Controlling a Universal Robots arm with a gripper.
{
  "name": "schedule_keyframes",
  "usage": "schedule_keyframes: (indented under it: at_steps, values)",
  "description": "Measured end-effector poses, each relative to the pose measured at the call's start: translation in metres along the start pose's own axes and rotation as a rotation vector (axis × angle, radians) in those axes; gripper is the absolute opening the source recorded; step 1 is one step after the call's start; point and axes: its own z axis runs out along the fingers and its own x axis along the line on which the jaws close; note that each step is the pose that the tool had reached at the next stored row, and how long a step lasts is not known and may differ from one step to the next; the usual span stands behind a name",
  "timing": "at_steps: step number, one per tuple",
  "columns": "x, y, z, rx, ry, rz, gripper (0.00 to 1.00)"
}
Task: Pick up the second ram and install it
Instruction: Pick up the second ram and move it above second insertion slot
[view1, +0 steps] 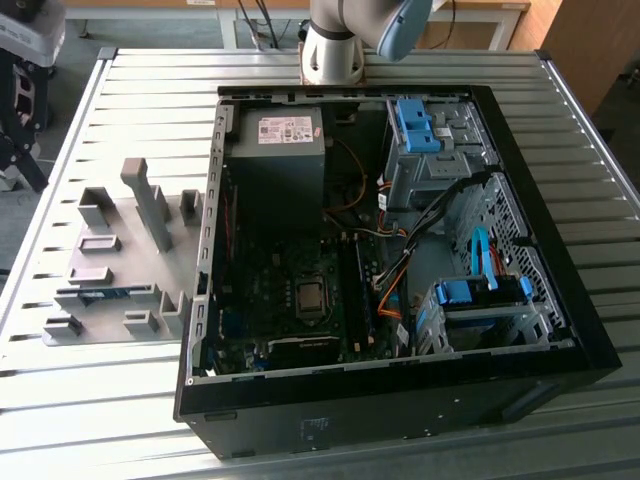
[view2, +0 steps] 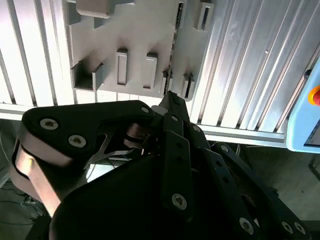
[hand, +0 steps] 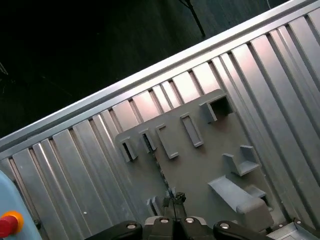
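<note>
Jaws closed and empty, the gripper (view2: 170, 98) hovers above the fixture (view1: 125, 262), which stands the ram (view1: 105, 293) on edge for grasping.

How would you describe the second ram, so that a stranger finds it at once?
On the exterior view's left of the open computer case lies a grey fixture plate. The second ram sits in a slot near the plate's camera-side edge: the only thin blue-green strip among grey blocks.
</note>
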Motion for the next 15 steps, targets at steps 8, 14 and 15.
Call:
schedule_keyframes:
  at_steps: [8, 14, 15]
  values:
    - [0.0, 0.0, 0.0013, -0.0006, 0.0046, -0.137, 0.1]
    - [0.0, 0.0, 0.0015, -0.0006, 0.0049, -0.147, 0.1]
    - [0.0, 0.0, 0.0016, -0.0006, 0.0048, -0.147, 0.1]
